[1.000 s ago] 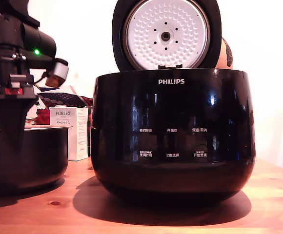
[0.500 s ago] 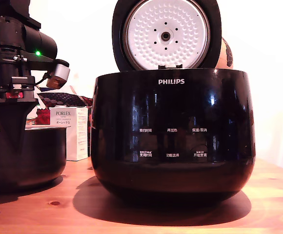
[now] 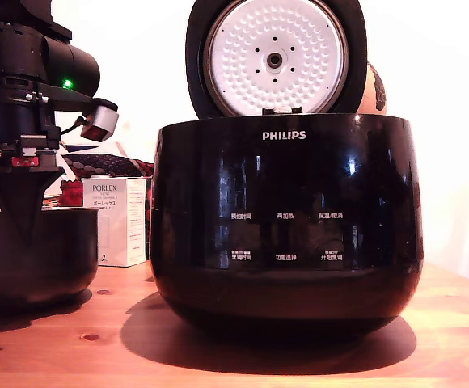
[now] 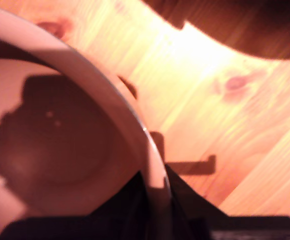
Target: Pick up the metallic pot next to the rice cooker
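On pine table [image 3: 299, 364], rice cooker [image 3: 287, 226]

Arm [image 3: 32, 73] upright at exterior view's left, wrist pointing down; jaws closed astride thin rim.

Setting: looks like a home/domestic room, not a lab bench. Evidence: knotty pine wooden tabletop [image 3: 315, 356] w/ visible grain; plain white wall [image 3: 437, 97] behind. Large glossy black PHILIPS rice cooker [image 3: 287, 218], a consumer kitchen appliance, lid up, w/ white button labels. White cardboard PORLEX box [image 3: 115, 220] (retail packaging) at the exterior view's left, clutter behind it, too blurred to ID. Round orange-brown object [image 3: 376, 89] partly hidden behind the cooker lid. Only non-household item: black robot arm [image 3: 24, 89] w/ green LED.
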Tool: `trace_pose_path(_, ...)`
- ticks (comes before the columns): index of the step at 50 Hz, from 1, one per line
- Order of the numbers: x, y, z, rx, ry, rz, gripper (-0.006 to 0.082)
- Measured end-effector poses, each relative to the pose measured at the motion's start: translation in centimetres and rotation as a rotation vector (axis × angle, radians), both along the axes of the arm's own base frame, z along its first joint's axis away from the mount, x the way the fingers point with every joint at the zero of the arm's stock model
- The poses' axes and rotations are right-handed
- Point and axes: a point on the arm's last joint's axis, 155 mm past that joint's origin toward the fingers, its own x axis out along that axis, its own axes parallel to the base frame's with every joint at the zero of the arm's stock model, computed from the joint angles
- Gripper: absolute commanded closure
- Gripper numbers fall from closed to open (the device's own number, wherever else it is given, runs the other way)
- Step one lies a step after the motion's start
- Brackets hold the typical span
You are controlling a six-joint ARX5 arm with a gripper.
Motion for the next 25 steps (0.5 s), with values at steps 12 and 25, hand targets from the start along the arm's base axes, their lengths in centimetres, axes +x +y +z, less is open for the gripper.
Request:
trace_pose_path(12,-0.9,0.7,1.5,0.013,-0.016,0.009,0.0787)
trace_pose_path(25,-2.2,2.0,3.3,0.065,-0.052,0.007,0.0787)
